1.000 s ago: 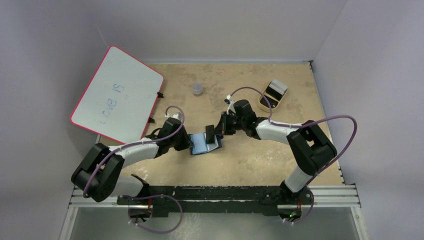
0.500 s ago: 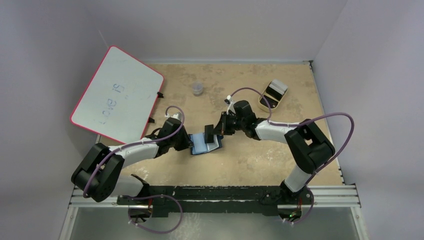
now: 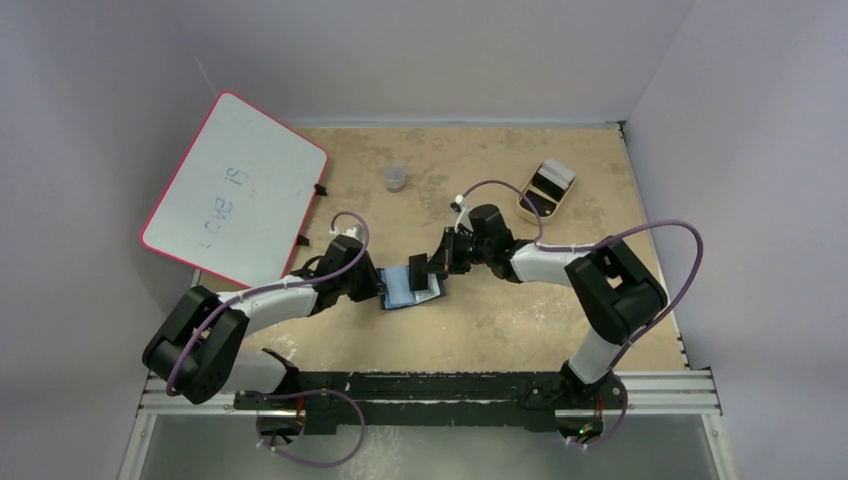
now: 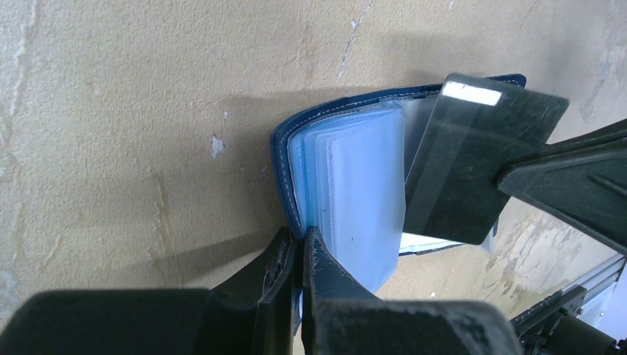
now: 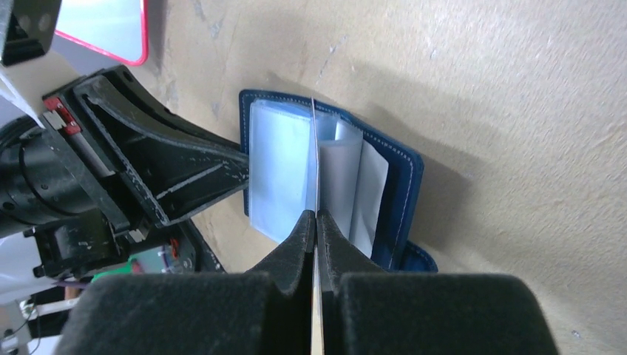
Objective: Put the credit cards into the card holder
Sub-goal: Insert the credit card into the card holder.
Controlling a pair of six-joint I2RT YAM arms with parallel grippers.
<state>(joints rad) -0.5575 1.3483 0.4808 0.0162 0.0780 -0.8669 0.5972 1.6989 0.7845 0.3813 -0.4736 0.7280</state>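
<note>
The left gripper [image 4: 302, 248] is pinched narrowly onto the near edge of the card holder [image 4: 347, 185], with the navy cover trapped between the fingertips. The card holder lies open on the table [image 4: 111, 111] just ahead of those fingers, with its clear plastic sleeves [image 5: 277, 170] fanned upward. It is judged light and apt to slide, so an anchoring hold at the cover's edge, away from the pocket mouths, is suited to it. The sleeves are judged soft and floppy, and their mouths could be pressed closed if squeezed.

Beyond the sleeves a credit card [image 4: 473, 155], dark grey with a pale strip at one corner, is held on edge, with its free edge reaching over the sleeves. Whether it has entered a pocket cannot be told. The card is judged thin, stiff, light and slick, and it is best taken by one long edge so that the leading edge is left free. It is clamped at its trailing edge between the tightly closed fingertips of the right gripper [image 5: 316, 222].
</note>
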